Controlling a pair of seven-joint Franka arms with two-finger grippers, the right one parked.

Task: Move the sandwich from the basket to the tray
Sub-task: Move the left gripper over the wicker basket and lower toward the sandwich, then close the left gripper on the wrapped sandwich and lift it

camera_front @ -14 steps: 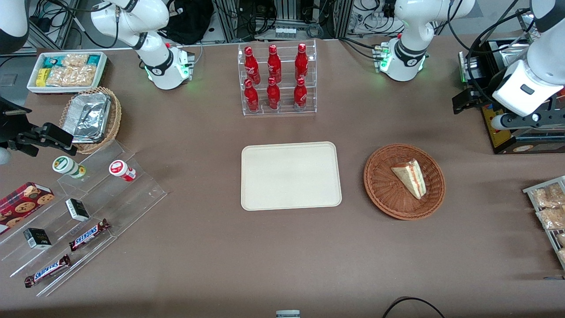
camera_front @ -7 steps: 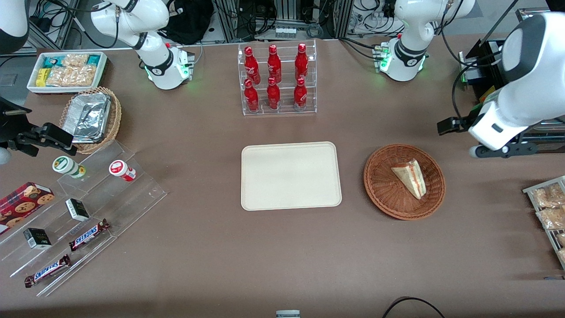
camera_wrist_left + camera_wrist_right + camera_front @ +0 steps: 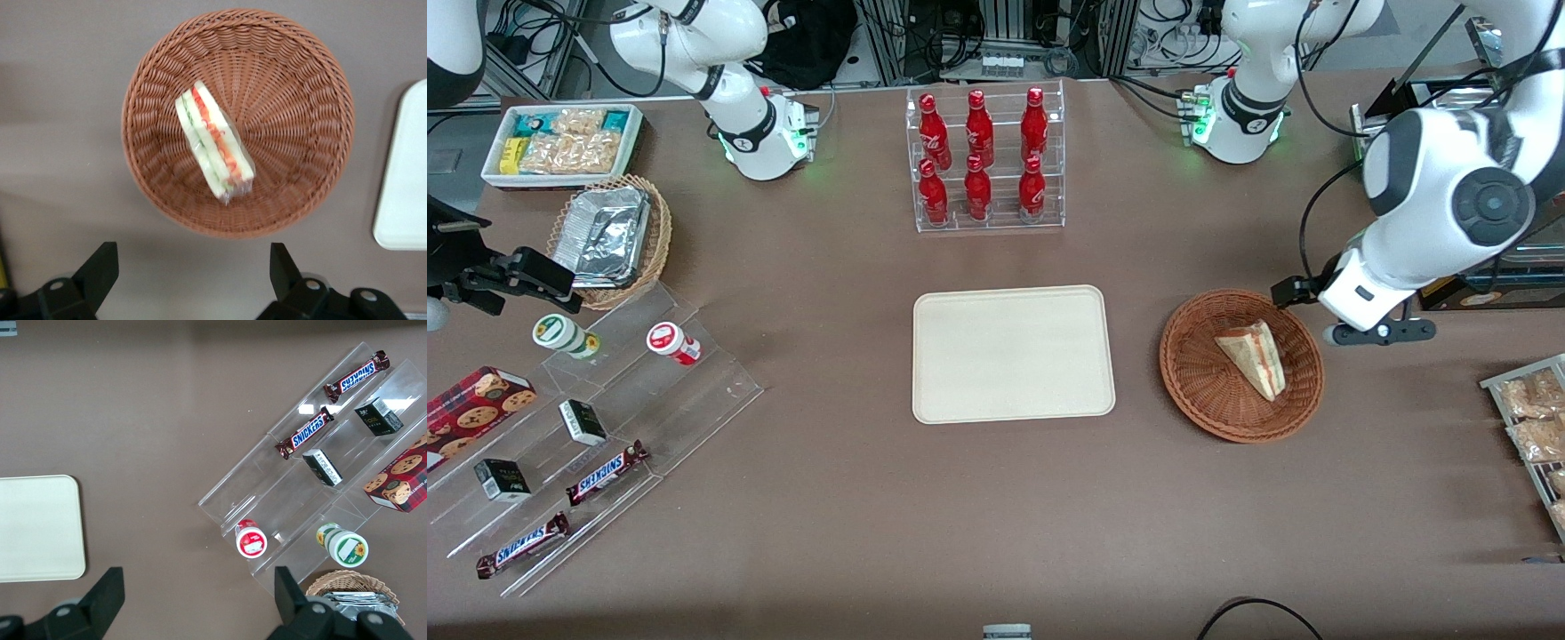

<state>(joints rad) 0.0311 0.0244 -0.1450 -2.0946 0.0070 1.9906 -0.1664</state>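
Sandwich, a light, soft, film-wrapped wedge lying in the basket just ahead of the gripper, whose jaws stand spread wide and empty, likely needs a gentle pinch across its flat bread faces, not the filling edge.

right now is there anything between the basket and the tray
No. In the front view only bare brown tablecloth lies between the wicker basket and the tray. The open end effector hovers beside the basket.
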